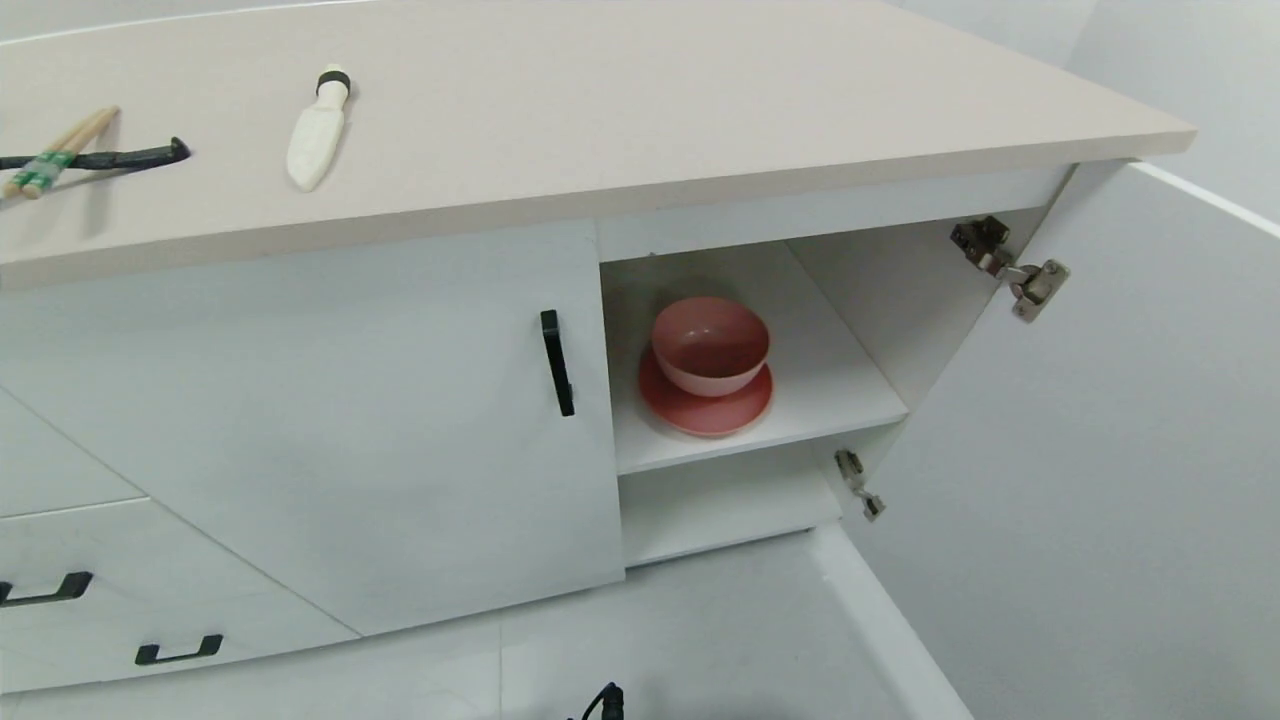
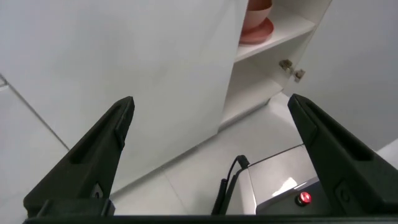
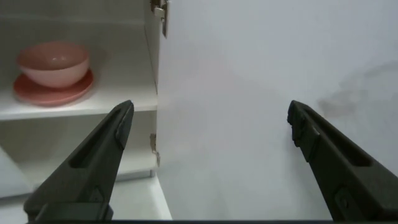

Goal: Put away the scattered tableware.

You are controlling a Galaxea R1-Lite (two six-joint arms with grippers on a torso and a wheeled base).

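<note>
The left gripper [image 2: 211, 102] is open wide. Its two black fingers [image 2: 99, 149] stand far apart, and nothing is between them. It is in front of the big white wooden cabinet [image 1: 300, 420]. Ahead of it is the closed door with a black bar handle [image 1: 557, 362].

The right gripper [image 3: 211, 106] is open wide too, and it holds nothing. Straight ahead of it is the inside of the open white door [image 1: 1100, 450].

The pink round bowl [image 1: 711, 345] sits in the middle of the red round plate [image 1: 706, 408]. Both stand upright on the upper white shelf [image 1: 840, 390], inside the open half of the cabinet. They are ahead of the right gripper and a bit to one side, well apart from its fingers. From the left gripper they are farther off, up past the edge of the closed door.

The flat beige countertop [image 1: 700, 100] lies above the doors, well apart from both grippers. On it, a pair of wooden chopsticks [image 1: 60, 150] with a green band lies across a long black tool [image 1: 120, 157]. I cannot tell what that tool is. Near them, but not touching, lies a cream-white scoop [image 1: 318, 130] with a black ring on its handle.

Two shiny metal hinges [image 1: 1010, 265] sit where the open door meets the cabinet. Two black drawer handles [image 1: 45, 590] are low down on the cabinet, on the side away from the open door.
</note>
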